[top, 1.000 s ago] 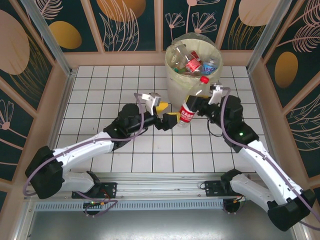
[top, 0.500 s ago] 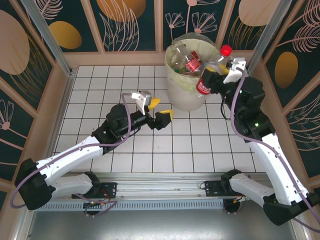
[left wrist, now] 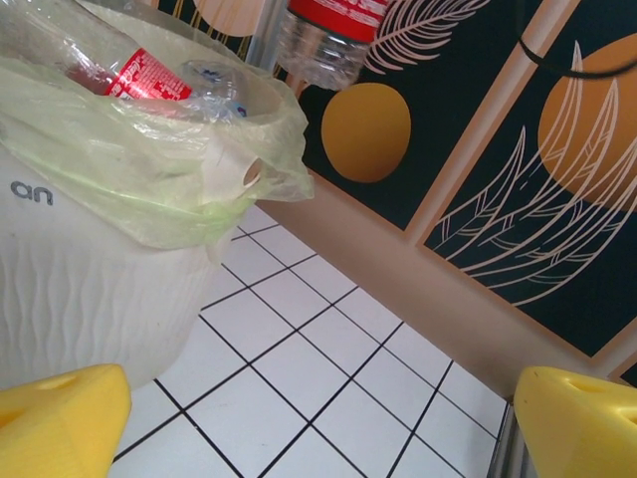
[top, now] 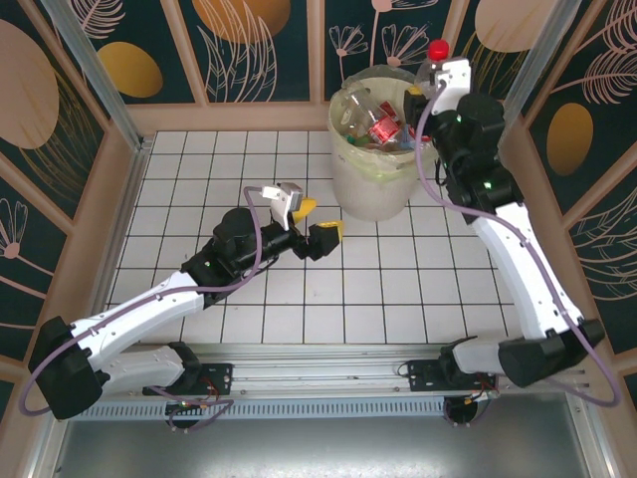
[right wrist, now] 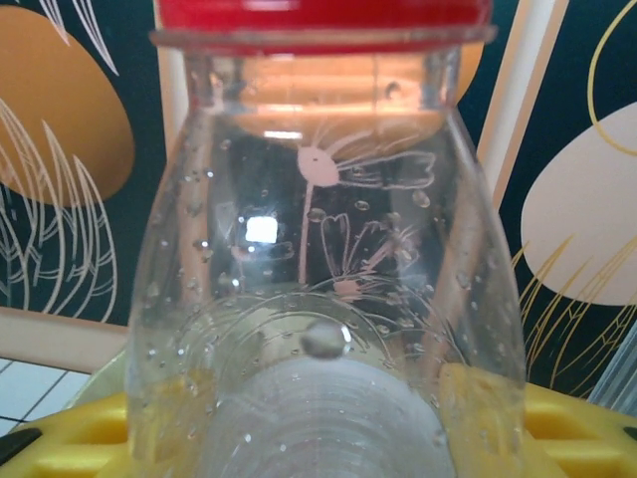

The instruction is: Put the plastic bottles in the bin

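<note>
A clear plastic bottle (top: 436,52) with a red cap is held cap-up in my right gripper (top: 426,88), which is shut on its lower body above the far right rim of the bin (top: 370,191). In the right wrist view that bottle (right wrist: 318,249) stands between the yellow fingers (right wrist: 582,428). The bin is a white bucket with a pale green bag and holds several bottles, among them a red-labelled one (top: 383,127). My left gripper (top: 317,223) hovers open and empty over the tiles, left of the bin's base. Its wrist view shows the bin wall (left wrist: 70,279) and the held bottle (left wrist: 328,40) overhead.
White tiled floor (top: 199,189) is ringed by a low tan border and patterned panels. A back wall panel (left wrist: 468,169) stands close behind the bin. The liner bag (left wrist: 169,169) bulges over the bucket rim.
My right arm lifted the red-capped bottle from beside the bin's base up over its far right rim. The left gripper drew back slightly to the left, staying open.
</note>
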Robot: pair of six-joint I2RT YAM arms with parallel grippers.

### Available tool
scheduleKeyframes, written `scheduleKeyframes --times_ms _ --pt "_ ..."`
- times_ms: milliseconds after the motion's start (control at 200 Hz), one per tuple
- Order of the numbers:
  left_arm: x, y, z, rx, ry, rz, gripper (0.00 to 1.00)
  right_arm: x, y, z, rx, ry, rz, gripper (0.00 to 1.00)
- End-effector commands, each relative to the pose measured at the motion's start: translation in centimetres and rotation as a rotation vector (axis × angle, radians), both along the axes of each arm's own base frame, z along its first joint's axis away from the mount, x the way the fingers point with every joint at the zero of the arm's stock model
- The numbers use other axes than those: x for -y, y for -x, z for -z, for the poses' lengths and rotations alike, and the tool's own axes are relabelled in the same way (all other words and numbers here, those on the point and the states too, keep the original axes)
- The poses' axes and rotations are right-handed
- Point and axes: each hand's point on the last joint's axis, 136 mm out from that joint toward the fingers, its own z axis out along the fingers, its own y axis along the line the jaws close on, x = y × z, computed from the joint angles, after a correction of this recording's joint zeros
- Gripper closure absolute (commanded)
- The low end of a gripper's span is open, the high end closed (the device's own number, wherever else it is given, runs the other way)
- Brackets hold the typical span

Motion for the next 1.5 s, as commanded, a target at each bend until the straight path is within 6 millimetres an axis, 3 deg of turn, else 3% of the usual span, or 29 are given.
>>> scheduleKeyframes --times_ms 0,250,420,776,1191,1491 --pt "-0.5 0.1 -1.4 0.009 0.019 -0.006 0.02 0.8 -1.7 -2.2 0.062 0.042 0.039 0.42" --pt "-0.6 -0.1 -1.2 0.011 -0.007 -0.021 0.02 0.7 -6.9 -0.8 0.021 0.063 0.029 0.42" --pt "0.1 -0.5 -0.7 0.000 -0.013 -0.012 0.01 0.6 -9.0 -0.4 0.026 0.021 -0.029 0.42" --pt "0.9 -0.7 -0.2 -0.019 -0.001 0.010 0.02 -1.3 -11.9 0.0 0.066 -0.063 -0.114 0.42" --pt "0.4 -0.3 0.3 -0.029 0.021 0.008 0.01 -1.8 -15.9 2.4 0.059 -0.258 -0.142 0.42" --pt "0.1 -0.1 0.9 -0.034 0.022 0.002 0.01 -0.6 -17.7 4.2 0.021 -0.374 -0.136 0.37"
